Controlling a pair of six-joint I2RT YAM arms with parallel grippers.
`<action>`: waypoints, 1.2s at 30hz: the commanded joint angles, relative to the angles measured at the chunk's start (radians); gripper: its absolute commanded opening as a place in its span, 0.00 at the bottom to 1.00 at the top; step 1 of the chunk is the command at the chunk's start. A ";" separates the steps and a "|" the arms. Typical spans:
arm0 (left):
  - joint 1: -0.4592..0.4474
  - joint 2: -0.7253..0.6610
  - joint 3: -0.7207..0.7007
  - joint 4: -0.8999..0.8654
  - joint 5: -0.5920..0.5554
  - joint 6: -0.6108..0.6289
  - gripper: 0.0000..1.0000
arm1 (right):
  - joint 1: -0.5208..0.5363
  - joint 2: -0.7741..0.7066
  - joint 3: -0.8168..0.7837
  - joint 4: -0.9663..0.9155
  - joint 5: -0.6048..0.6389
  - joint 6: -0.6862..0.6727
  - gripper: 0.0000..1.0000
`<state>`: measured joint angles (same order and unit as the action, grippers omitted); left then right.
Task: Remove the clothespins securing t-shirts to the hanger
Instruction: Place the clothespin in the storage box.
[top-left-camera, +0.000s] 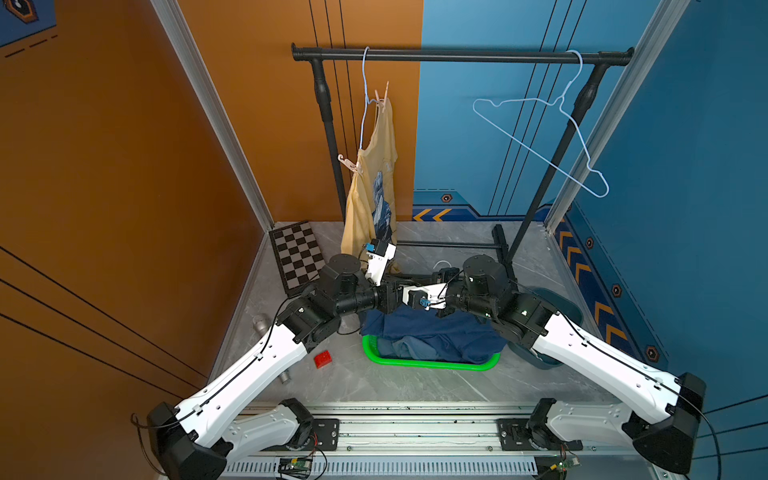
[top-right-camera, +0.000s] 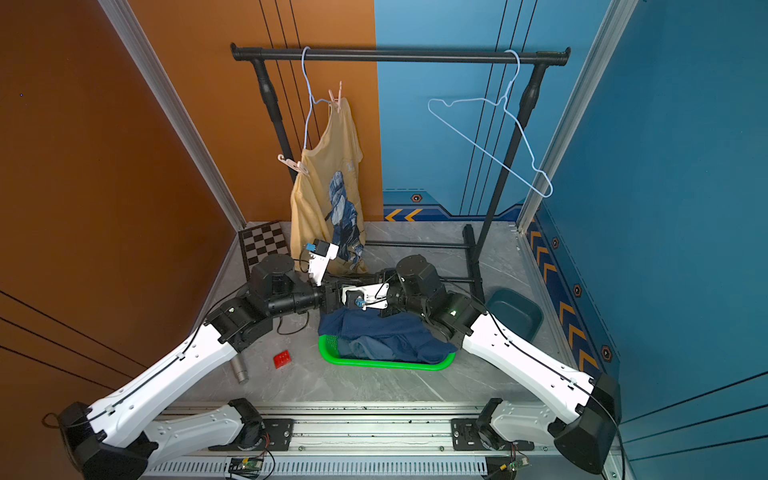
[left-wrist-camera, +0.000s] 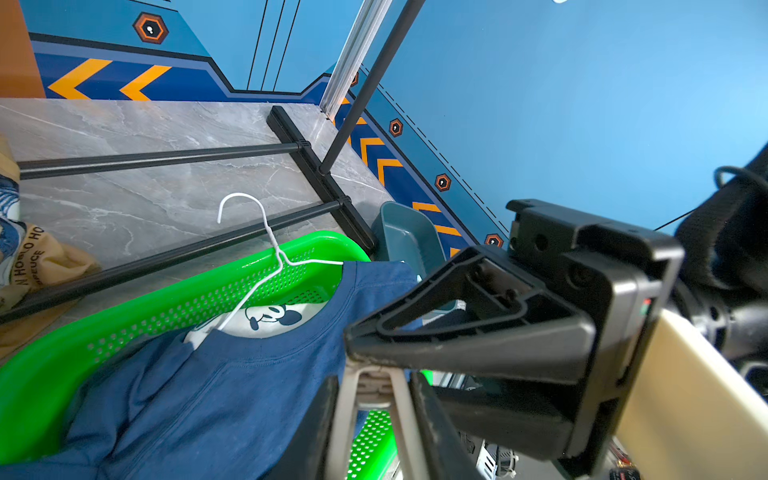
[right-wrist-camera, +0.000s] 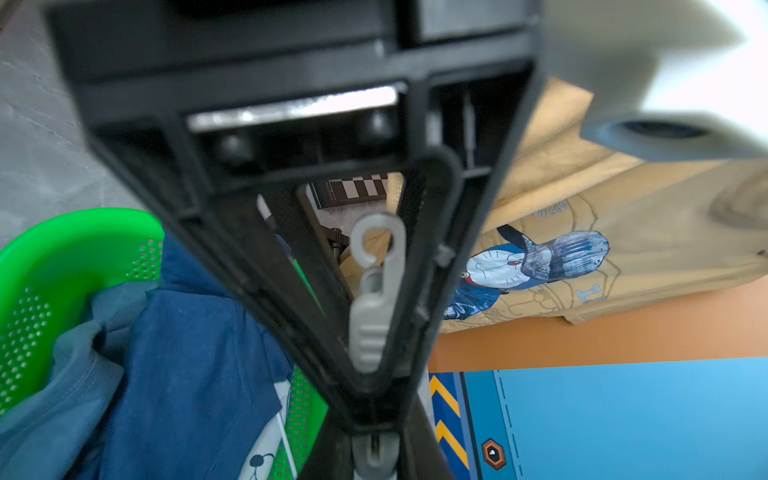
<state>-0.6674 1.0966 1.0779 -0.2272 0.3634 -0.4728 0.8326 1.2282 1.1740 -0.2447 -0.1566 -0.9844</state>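
Note:
My two grippers meet over the green basket (top-left-camera: 432, 365). A pale grey-white clothespin (left-wrist-camera: 370, 399) stands between the fingers (left-wrist-camera: 432, 424) of my left gripper (left-wrist-camera: 374, 432), which is opening around its legs. My right gripper (right-wrist-camera: 374, 457) is shut on the same clothespin (right-wrist-camera: 370, 316) at its other end. The navy t-shirt (top-left-camera: 436, 332) lies in the basket on a white hanger (left-wrist-camera: 266, 249), over a slate blue one (top-left-camera: 411, 347). The yellow t-shirt (top-left-camera: 374, 174) hangs from a hanger on the rail (top-left-camera: 457, 55), pinned by two pink clothespins (top-left-camera: 384, 93) (top-left-camera: 349, 163).
An empty white hanger (top-left-camera: 552, 137) hangs at the rail's right end. A chessboard (top-left-camera: 297, 253), a red brick (top-left-camera: 323, 358) and a metal cylinder (top-right-camera: 240, 370) lie left of the basket. A teal bin (top-right-camera: 515, 313) sits to its right, by the rack's foot bars (left-wrist-camera: 166, 257).

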 joint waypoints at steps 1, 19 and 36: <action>0.011 0.005 0.022 0.001 0.023 0.001 0.36 | 0.007 0.007 0.038 -0.033 -0.011 -0.010 0.11; 0.069 -0.038 0.039 0.009 0.011 0.035 0.70 | -0.073 -0.091 -0.030 -0.105 -0.011 0.013 0.09; -0.045 -0.009 -0.036 0.190 -0.172 0.195 0.71 | -0.447 -0.276 -0.213 -0.188 -0.066 0.262 0.10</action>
<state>-0.6792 1.0641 1.0576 -0.0780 0.2569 -0.3542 0.4389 0.9920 0.9852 -0.3828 -0.1898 -0.8177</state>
